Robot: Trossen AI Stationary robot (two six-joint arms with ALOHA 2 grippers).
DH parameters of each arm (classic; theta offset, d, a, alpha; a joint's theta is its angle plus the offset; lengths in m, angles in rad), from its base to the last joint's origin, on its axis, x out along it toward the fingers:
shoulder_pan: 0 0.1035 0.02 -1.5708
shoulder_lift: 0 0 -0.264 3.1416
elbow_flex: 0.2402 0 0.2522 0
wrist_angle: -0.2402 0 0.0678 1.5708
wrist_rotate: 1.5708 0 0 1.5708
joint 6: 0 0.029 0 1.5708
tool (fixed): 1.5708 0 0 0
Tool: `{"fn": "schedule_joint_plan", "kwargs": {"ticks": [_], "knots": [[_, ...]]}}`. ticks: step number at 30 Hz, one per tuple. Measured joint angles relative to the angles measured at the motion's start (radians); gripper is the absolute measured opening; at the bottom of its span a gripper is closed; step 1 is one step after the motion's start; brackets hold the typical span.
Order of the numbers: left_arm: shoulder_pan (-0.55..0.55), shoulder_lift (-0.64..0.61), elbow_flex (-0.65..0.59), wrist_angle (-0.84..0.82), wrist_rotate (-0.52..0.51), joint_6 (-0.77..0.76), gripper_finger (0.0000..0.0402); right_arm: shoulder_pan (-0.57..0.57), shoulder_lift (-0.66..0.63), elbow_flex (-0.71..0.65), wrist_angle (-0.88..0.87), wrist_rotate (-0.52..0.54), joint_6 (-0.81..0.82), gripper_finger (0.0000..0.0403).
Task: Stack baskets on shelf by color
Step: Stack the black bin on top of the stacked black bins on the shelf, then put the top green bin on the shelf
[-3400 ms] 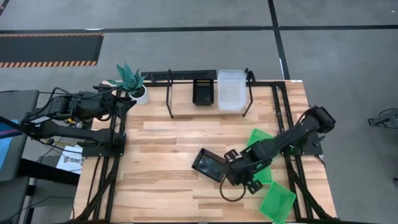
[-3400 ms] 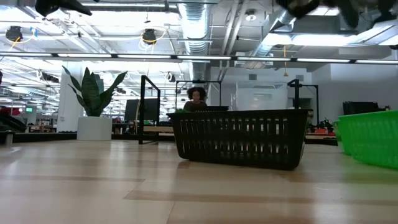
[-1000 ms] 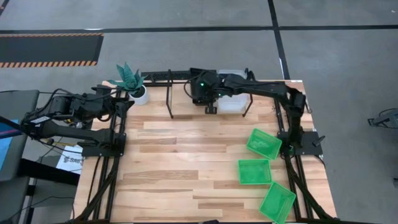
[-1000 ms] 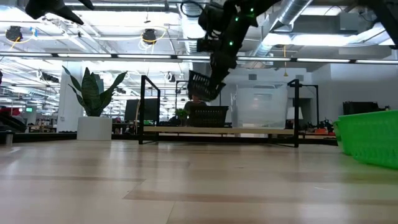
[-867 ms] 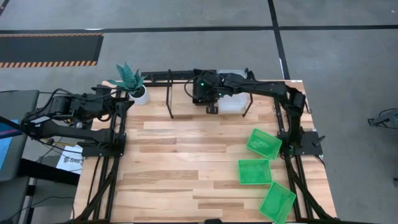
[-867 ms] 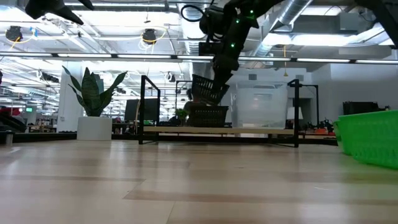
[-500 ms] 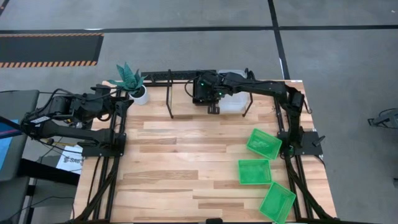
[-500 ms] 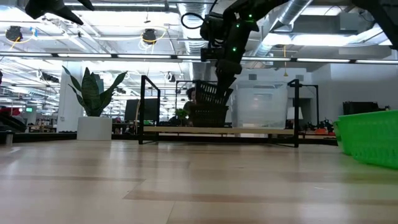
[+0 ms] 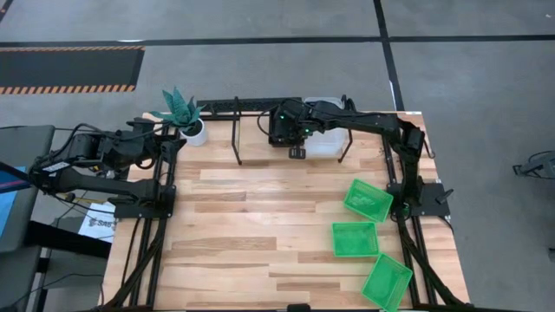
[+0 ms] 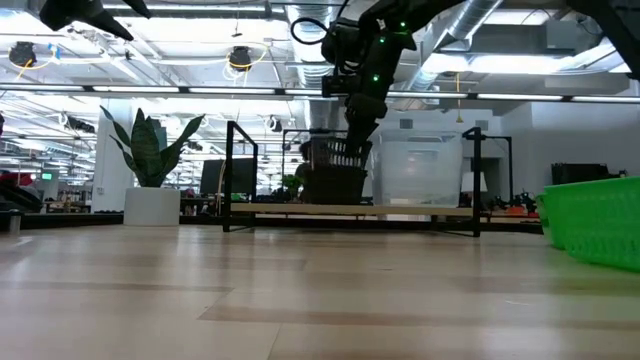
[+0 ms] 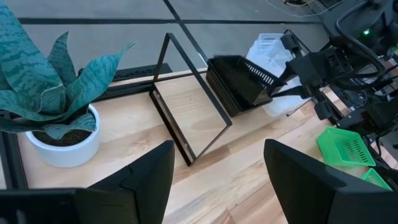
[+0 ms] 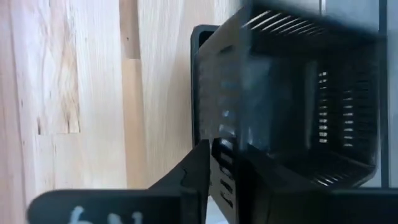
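Observation:
My right gripper [image 9: 293, 139] is shut on a black mesh basket [image 10: 335, 155] and holds it tilted just over another black basket [image 10: 333, 186] that stands on the shelf [image 10: 350, 209]. The tilted basket also shows in the left wrist view [image 11: 242, 81]. A clear basket stack [image 9: 323, 126] stands on the shelf to its right. Three green baskets [image 9: 368, 199] [image 9: 355, 239] [image 9: 387, 282] lie on the table's right side. My left gripper [image 11: 217, 186] is open and empty, high at the far left near the plant pot. My right gripper pinches one side wall of the black basket at its rim [image 12: 219, 155], one finger [image 12: 189, 180] outside and the other inside. The fingers come from above, slanting down. The basket hangs tilted, its low edge at the black basket below; whether they touch, I cannot tell.
A white pot with a green plant [image 9: 184, 117] stands at the far left, beside the shelf's black hoop frame [image 9: 236, 143]. The table's middle and near left show bare planks [image 9: 234, 225]. A person shows far behind the shelf in the low view [image 10: 305, 152].
My right gripper has moved over the shelf with the black basket. The basket has come from the table's middle to just on top of the black basket on the shelf, and stays tilted.

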Motion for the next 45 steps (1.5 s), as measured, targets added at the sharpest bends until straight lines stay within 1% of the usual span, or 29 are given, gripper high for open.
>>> {"fn": "schedule_joint_plan", "kwargs": {"ticks": [9, 12, 15, 19, 21, 25, 27, 29, 31, 34, 36, 39, 41, 43, 45], "knots": [[0.000, 0.000, 0.000, 0.000, 0.000, 0.000, 0.0236, -0.008, 0.000, 0.000, 0.022, 0.003, 0.041, 0.0139], [0.000, 0.000, 0.000, 0.000, 0.001, 0.000, 0.0236, -0.008, 0.000, 0.000, 0.047, 0.056, 0.069, 0.0151], [0.000, 0.000, 0.000, 0.000, 0.001, -0.005, 0.0236, -0.008, -0.002, 0.011, 0.035, 0.068, 0.071, 0.0154], [0.000, 0.000, 0.000, 0.000, 0.001, -0.009, 0.0236, -0.002, -0.003, 0.025, 0.033, 0.063, 0.066, 0.0148], [0.000, 0.000, 0.000, 0.000, 0.001, -0.015, 0.0236, 0.007, -0.003, 0.039, 0.006, 0.059, 0.066, 0.0145], [0.000, 0.000, 0.000, 0.000, 0.002, -0.024, 0.0236, 0.030, -0.003, 0.114, -0.141, 0.030, 0.073, 0.0145], [0.000, 0.000, 0.000, 0.000, 0.002, -0.024, 0.0236, 0.040, -0.003, 0.173, -0.234, 0.009, 0.113, 0.0150], [0.000, 0.000, 0.000, -0.001, 0.002, -0.024, 0.0236, 0.050, -0.004, 0.230, -0.347, -0.018, 0.214, 0.0155], [0.000, 0.000, 0.000, -0.007, 0.002, -0.024, 0.0236, 0.059, -0.004, 0.271, -0.477, -0.052, 0.352, 0.0160], [0.000, 0.000, 0.000, -0.011, 0.005, -0.021, 0.0236, 0.086, -0.009, 0.280, -0.674, -0.092, 0.523, 0.0163], [0.000, 0.000, 0.000, -0.011, 0.006, -0.014, 0.0236, 0.127, -0.033, 0.235, -0.699, -0.096, 0.599, 0.0163], [0.000, 0.000, 0.000, -0.011, 0.008, -0.008, 0.0236, 0.208, -0.126, 0.103, -0.625, -0.097, 0.699, 0.0159], [0.000, 0.000, 0.000, -0.017, 0.015, -0.008, 0.0236, 0.268, -0.192, -0.002, -0.565, -0.070, 0.741, 0.0158], [0.000, 0.000, 0.000, -0.024, 0.015, -0.008, 0.0236, 0.325, -0.240, -0.107, -0.442, -0.006, 0.760, 0.0156], [0.000, 0.000, 0.000, -0.033, 0.011, -0.008, 0.0236, 0.369, -0.283, -0.195, -0.226, 0.062, 0.757, 0.0153]]}}
